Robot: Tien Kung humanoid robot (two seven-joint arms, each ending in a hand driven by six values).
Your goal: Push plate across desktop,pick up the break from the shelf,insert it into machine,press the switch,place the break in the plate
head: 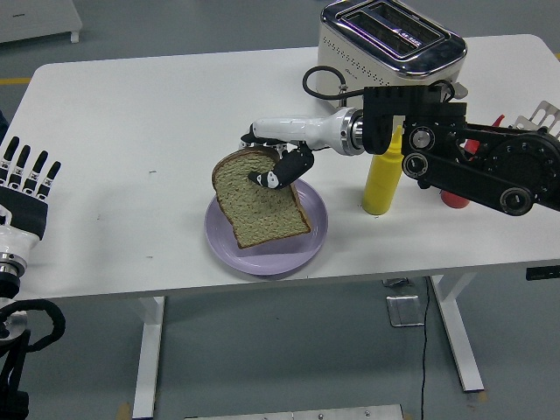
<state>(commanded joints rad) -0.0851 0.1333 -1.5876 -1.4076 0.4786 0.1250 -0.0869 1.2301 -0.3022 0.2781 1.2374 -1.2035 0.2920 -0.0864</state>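
Bread: one slice, tilted, its lower edge over the plate; whether it touches the plate cannot be told
Right hand: fingers closed on the slice's upper right part, thumb on the face of the bread, other fingers behind it
Right arm: black, comes in from the right edge and reaches left over the table, with a white forearm leading to the hand
Plate: lilac, round, near the table's front edge, mostly under the bread
Left hand: at the picture's left edge, over the table's left end, fingers straight and spread, holding nothing
Toaster: shiny metal, at the far side of the table, behind the right arm, two slots on top, well apart from the bread
Yellow bottle: upright, right of the plate, just under the arm
Red bottle: right of the yellow one, largely hidden by the arm
Cable: black, loops out from the right arm in front of the toaster
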